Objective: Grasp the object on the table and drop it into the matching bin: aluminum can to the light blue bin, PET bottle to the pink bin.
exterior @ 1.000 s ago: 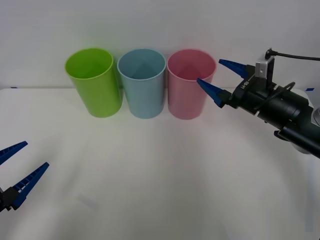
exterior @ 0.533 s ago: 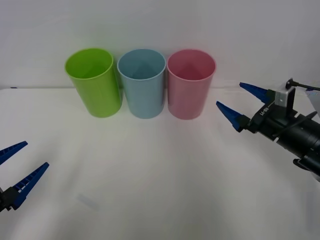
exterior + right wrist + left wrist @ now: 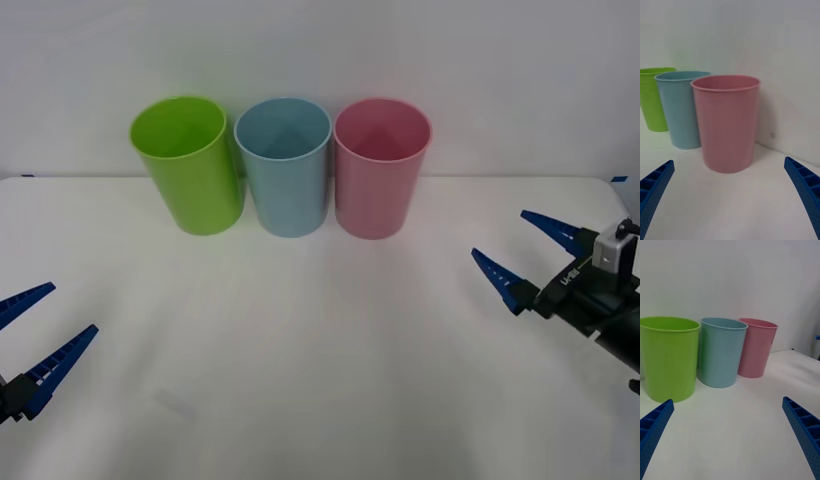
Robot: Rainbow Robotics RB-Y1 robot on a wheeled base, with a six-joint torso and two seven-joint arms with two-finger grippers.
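Observation:
The light blue bin (image 3: 285, 170) stands in the middle of a row at the back of the white table (image 3: 320, 330), with the pink bin (image 3: 380, 175) touching its right side. The object, whether aluminum can or PET bottle, is out of view. My right gripper (image 3: 498, 233) hangs open and empty at the right, well above the table, in front of and to the right of the pink bin (image 3: 728, 127). My left gripper (image 3: 73, 308) rests open and empty at the front left. The left wrist view looks toward the light blue bin (image 3: 720, 352) and pink bin (image 3: 756, 348).
A lime green bin (image 3: 190, 170) stands at the left end of the row, next to the light blue one. A plain white wall rises just behind the bins. The table's back right corner lies near the right arm.
My right gripper has drawn back from beside the pink bin's rim, moving right, down and toward the front, staying open. The left gripper has not moved.

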